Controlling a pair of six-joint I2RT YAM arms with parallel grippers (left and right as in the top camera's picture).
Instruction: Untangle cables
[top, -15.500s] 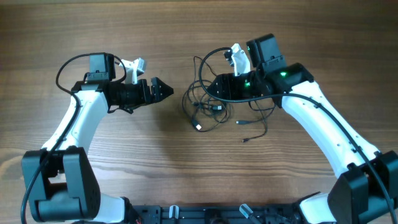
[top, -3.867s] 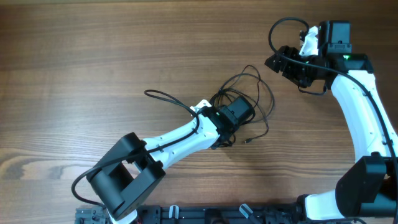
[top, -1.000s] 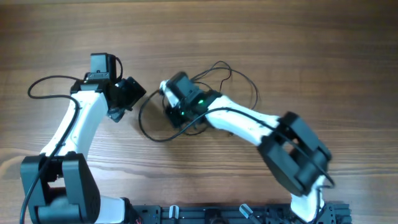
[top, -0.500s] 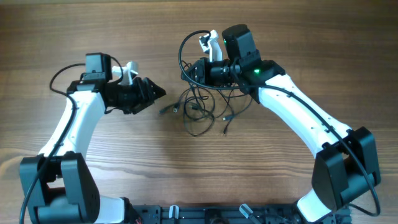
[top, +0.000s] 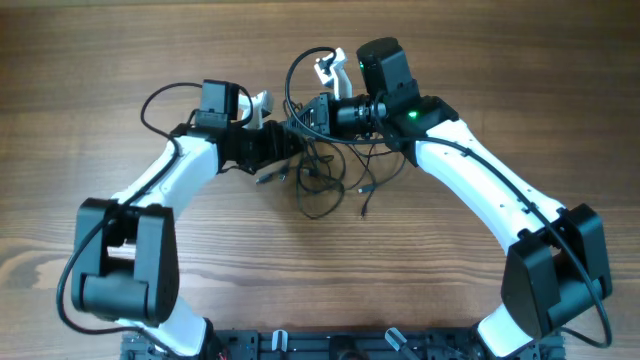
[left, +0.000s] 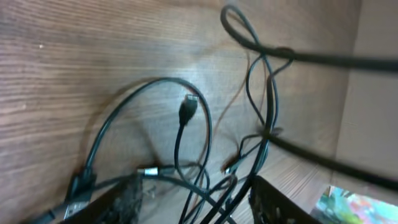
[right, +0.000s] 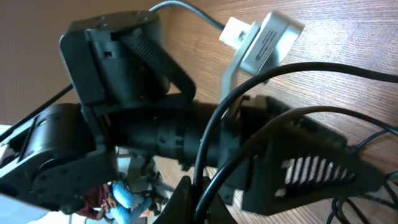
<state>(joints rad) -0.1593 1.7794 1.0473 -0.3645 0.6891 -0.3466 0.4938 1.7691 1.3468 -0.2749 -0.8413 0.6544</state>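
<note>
**Step in hand:** setting up a two-arm pull on the knot.

- The right end effector (top: 305, 118) is pressed together on strands of the cables (top: 325, 178). It holds a loop raised at the far side of the bundle.
- The left end effector (top: 285, 144) stands just left of it. Its fingers (left: 127, 198) are spread, with several strands running between them. No strand looks pinched.

**Next move (judgement):** close the left end effector on a single strand, not the whole bunch. Then draw the arms apart slowly, left arm going left, so that crossings slide open rather than tighten.

**Condition of the cables:** thin black cords bunched at the centre of the counter (top: 100, 60), between the two arms. Loops cross one another repeatedly. On the near side, loose ends trail over the wood. One plug end (left: 185, 112) sits inside a wide loop.
</note>
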